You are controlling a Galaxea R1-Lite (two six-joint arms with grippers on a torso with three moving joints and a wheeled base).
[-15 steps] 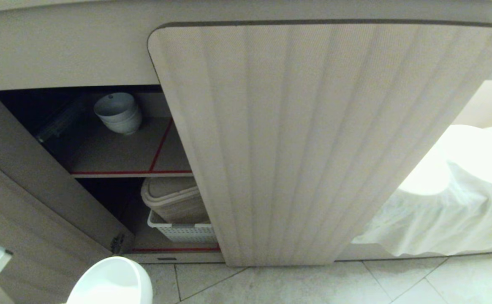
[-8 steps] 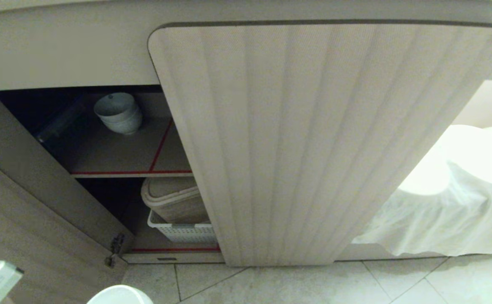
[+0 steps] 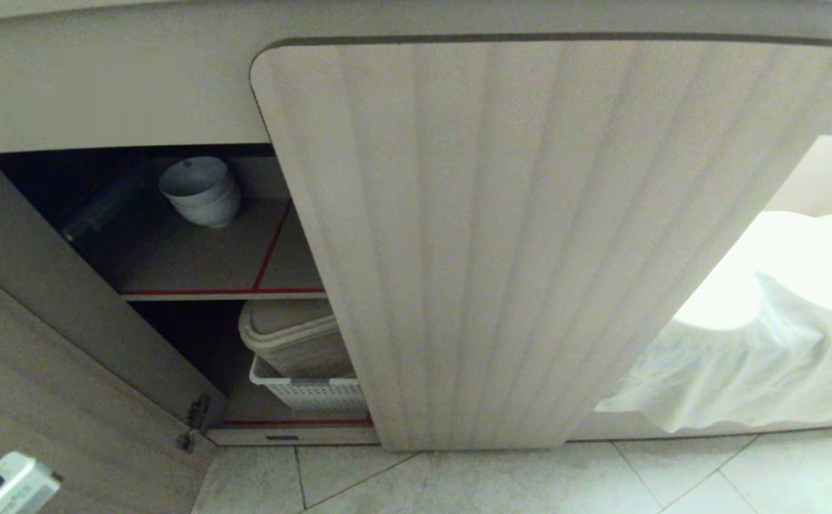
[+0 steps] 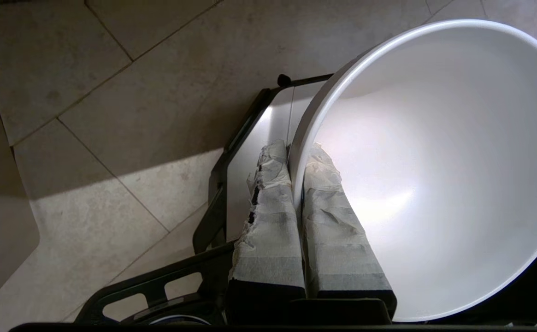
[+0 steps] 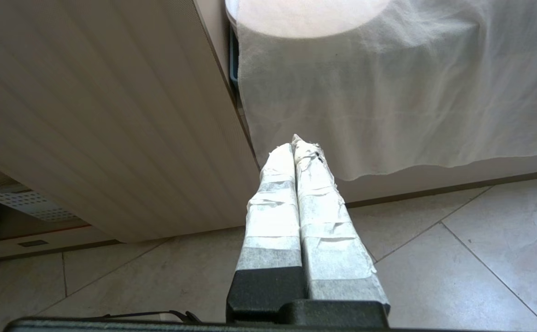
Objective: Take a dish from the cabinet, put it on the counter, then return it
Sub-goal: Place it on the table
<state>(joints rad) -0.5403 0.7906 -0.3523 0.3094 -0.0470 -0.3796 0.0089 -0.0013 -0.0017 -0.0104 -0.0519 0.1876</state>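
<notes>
White ceramic fills my left wrist view: the dish (image 4: 434, 175), a deep round bowl, is clamped by its rim in the left pincer (image 4: 298, 154), 1 taped finger (image 4: 268, 221) outside the wall and the other inside. The bowl is tilted on its side above the tiled floor (image 4: 111, 138), with part of the robot's black base frame (image 4: 217, 203) beneath it.

In my head view the bowl itself is out of sight; only a corner of the left arm's wrist housing (image 3: 12, 489) shows at the lower left edge, in front of the open door (image 3: 37, 371) of the cabinet (image 3: 530, 235). Inside the dark opening, a stack of pale bowls (image 3: 200, 190) sits at the back of the red-edged upper shelf (image 3: 216, 264). Below it, a beige lidded bin (image 3: 294, 339) rests in a white perforated basket (image 3: 308, 391). The ribbed right door is closed.

The right pincer (image 5: 298, 145) hangs idle with its taped fingers pressed together, holding nothing, low over the floor near the closed door's edge and a draped white cloth (image 5: 388, 92).
</notes>
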